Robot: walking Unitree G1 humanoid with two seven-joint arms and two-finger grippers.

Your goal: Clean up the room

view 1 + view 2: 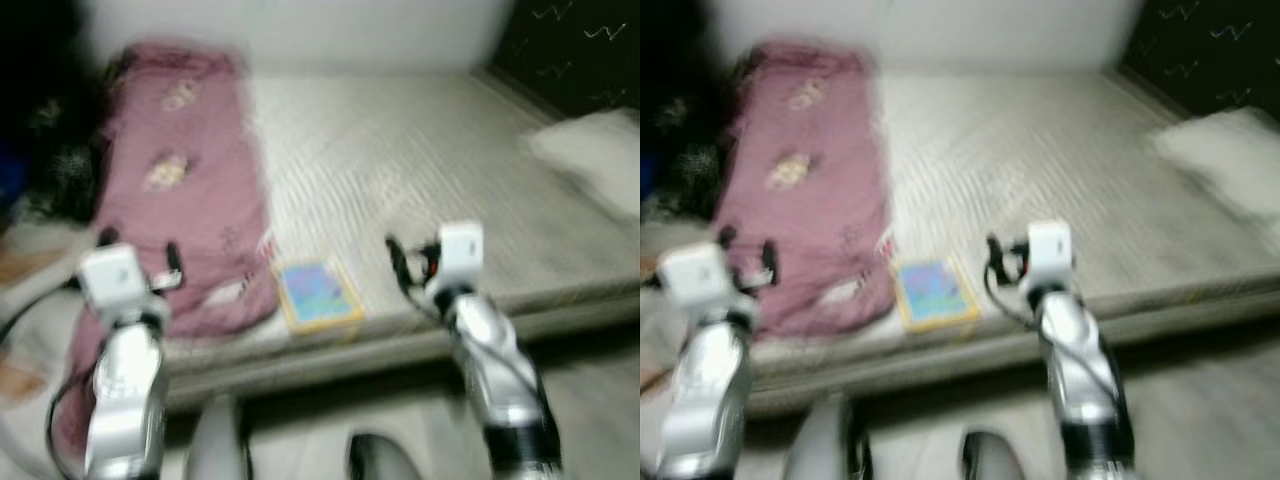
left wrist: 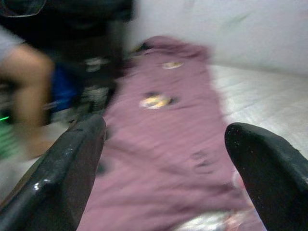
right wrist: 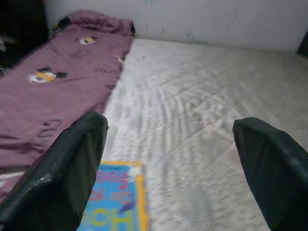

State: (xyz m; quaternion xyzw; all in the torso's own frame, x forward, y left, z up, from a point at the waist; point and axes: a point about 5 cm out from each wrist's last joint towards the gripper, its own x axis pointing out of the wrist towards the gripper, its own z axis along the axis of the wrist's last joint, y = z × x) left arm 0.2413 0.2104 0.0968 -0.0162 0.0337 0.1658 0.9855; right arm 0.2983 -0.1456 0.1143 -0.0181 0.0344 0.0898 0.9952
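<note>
Scene: bare grey mattress (image 1: 430, 170) against a pale wall, seen through motion blur in the head views.
Blanket: mauve blanket (image 1: 185, 180) with small cartoon prints lies lengthwise along the robot's left side of the mattress, its near end spilling over the front edge.
Book: flat blue book with a yellow border (image 1: 318, 293) rests on the mattress close to the front edge, just beside the blanket's near corner.
Pillow: white pillow (image 1: 590, 160) sits at the far right of the mattress.
Left gripper: left gripper (image 2: 163, 159) hovers over the blanket's near end, fingers spread wide, nothing between them.
Right gripper: right gripper (image 3: 168, 163) hangs over the mattress with the book just below and toward its left finger, fingers likewise apart and empty.
Person: a bare leg (image 2: 26, 91) shows beside the bed in the left wrist view.
Likely step: approaching the bed to pick something up, probably the book.
Doing it well: let the body settle so the blur clears; lower the right gripper squarely over the book's near edge, since a thin flat thing on soft bedding needs one finger slid under it.
</note>
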